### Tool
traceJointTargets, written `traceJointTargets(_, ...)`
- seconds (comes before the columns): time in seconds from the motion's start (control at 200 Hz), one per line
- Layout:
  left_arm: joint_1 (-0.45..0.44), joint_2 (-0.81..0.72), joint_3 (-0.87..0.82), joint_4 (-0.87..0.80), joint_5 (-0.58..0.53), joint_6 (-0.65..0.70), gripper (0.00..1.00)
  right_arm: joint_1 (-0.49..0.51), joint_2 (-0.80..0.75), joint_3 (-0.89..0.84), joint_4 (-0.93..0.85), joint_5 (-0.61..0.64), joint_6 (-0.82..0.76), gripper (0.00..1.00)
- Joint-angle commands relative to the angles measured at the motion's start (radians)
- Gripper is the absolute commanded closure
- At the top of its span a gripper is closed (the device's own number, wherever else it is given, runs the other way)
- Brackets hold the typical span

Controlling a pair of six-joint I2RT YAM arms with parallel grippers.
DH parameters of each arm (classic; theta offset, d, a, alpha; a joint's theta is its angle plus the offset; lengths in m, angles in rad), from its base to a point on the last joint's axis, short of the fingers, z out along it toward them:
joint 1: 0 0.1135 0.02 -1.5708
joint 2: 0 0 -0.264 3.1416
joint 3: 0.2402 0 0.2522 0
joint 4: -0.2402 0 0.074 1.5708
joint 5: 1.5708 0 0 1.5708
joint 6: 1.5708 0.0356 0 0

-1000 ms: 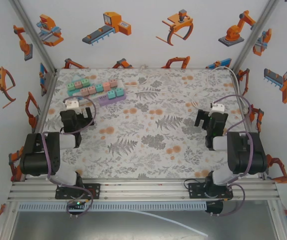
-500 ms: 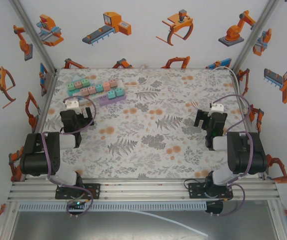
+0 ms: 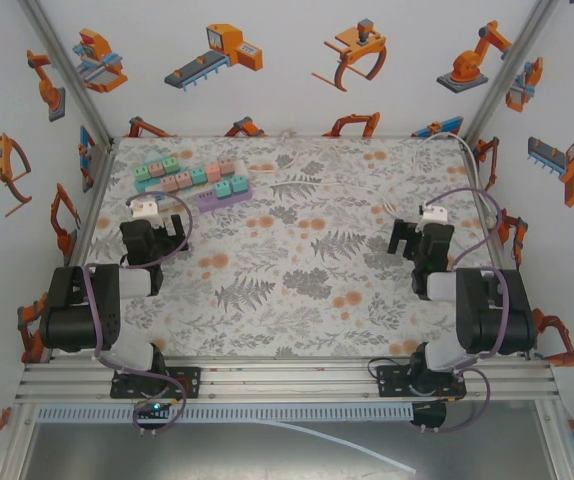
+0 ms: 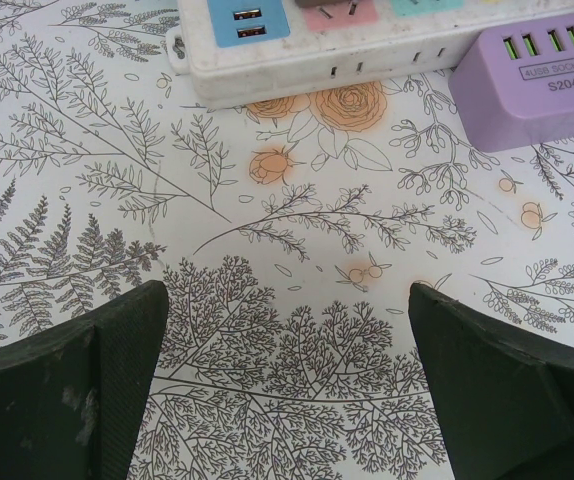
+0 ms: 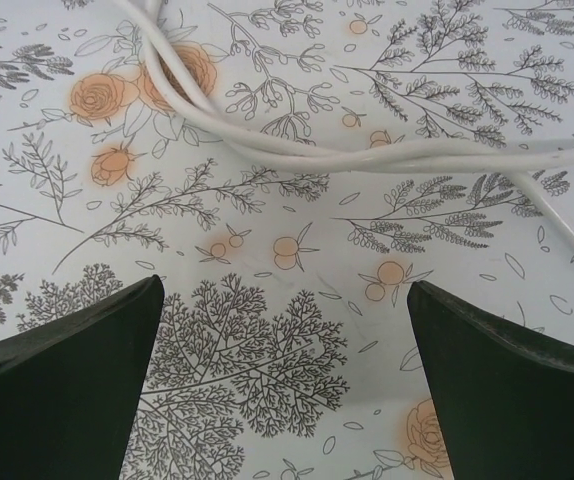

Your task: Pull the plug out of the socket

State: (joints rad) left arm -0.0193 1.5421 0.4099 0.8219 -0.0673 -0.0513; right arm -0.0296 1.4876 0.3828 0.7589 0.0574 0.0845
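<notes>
Risk ahead: my left claw (image 4: 287, 320) and right claw (image 5: 285, 310) both hang spread, empty. Socket strip (image 4: 317, 55) lies just beyond the left one; its plug I can't quite pick out. Unpinned, the strip could drag across the surface; white cable (image 5: 367, 155) under the right may snag.

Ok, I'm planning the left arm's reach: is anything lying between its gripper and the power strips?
Nothing visible does. The open left gripper faces the white power strip and the purple USB socket block across bare floral tablecloth. The plug itself I cannot make out.
</notes>
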Motion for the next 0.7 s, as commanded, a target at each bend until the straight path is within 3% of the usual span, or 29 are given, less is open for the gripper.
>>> traceJointTargets(0.0,-0.004,-0.002,0.003,0.000,0.001,0.015,0.03,-0.007,-0.093,0.070,-0.124,-0.015,-0.005,0.01)
traceJointTargets(0.09,-0.004,-0.003,0.004,-0.001,0.001,0.016,0.03,-0.007,-0.169,0.134,-0.302,0.009,0.046,0.01)
traceJointTargets(0.14,-0.004,-0.003,0.003,-0.002,0.001,0.015,0.03,-0.007,-0.218,0.200,-0.441,0.025,0.140,0.02)
traceJointTargets(0.25,0.005,-0.002,0.003,-0.003,0.019,0.010,0.03,-0.004,-0.286,0.387,-0.753,-0.063,0.374,0.06)
traceJointTargets(0.351,-0.002,-0.002,0.000,0.004,0.006,0.015,0.03,0.031,-0.269,0.554,-0.945,-0.173,0.504,0.06)
traceJointTargets(0.466,-0.004,-0.064,-0.020,0.001,0.015,0.018,0.03,0.132,-0.193,0.718,-1.049,-0.254,0.530,0.06)
traceJointTargets(0.591,-0.022,-0.330,-0.003,-0.215,-0.038,-0.006,0.03,0.265,-0.062,0.913,-1.155,-0.297,0.501,0.06)
traceJointTargets(0.691,-0.038,-0.513,0.162,-0.605,-0.089,-0.168,0.03,0.355,0.051,1.051,-1.215,-0.332,0.501,0.07)
